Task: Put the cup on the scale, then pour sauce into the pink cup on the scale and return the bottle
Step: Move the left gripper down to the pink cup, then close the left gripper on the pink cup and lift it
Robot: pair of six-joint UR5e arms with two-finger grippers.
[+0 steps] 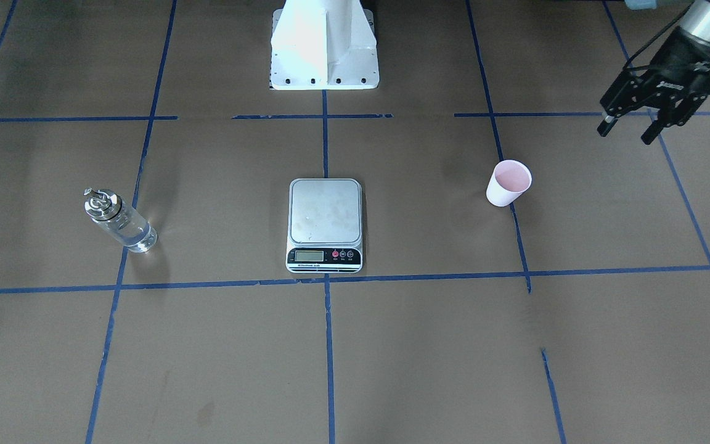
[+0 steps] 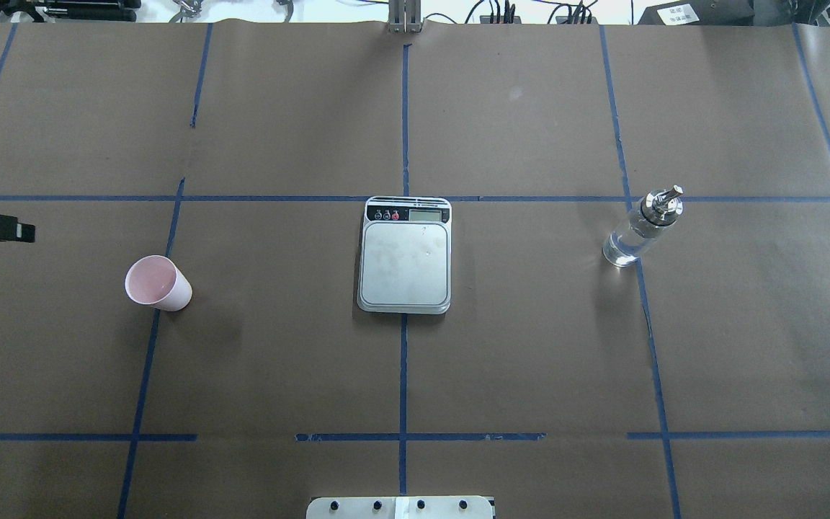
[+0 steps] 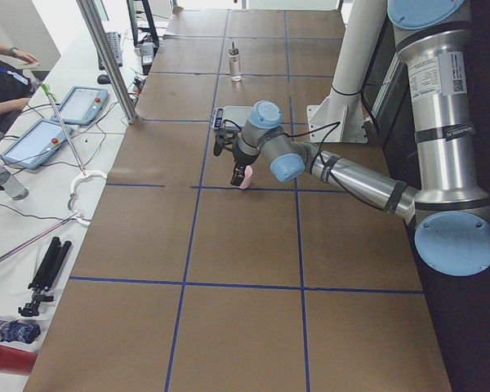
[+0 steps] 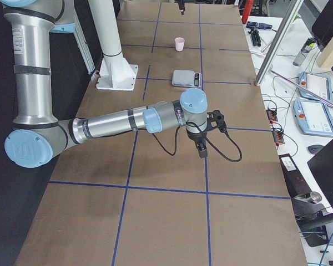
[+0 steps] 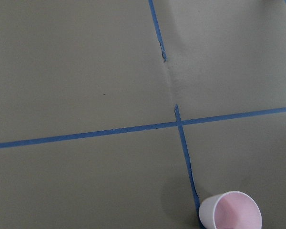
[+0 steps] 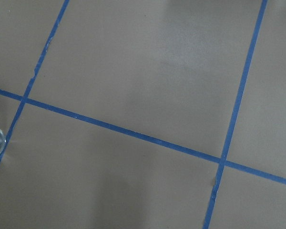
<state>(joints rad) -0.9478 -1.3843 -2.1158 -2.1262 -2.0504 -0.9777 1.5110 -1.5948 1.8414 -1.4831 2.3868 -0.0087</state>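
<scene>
Cup [image 1: 508, 183] stands alone; right pincer [image 4: 201, 151] seemingly too indistinct.

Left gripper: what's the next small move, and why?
Probably bring the left gripper down and across toward the cup. Its jaws are open and empty, it hangs off to the cup's side, and the cup stands upright on the table, apart from the scale, whose platform is bare.
</scene>
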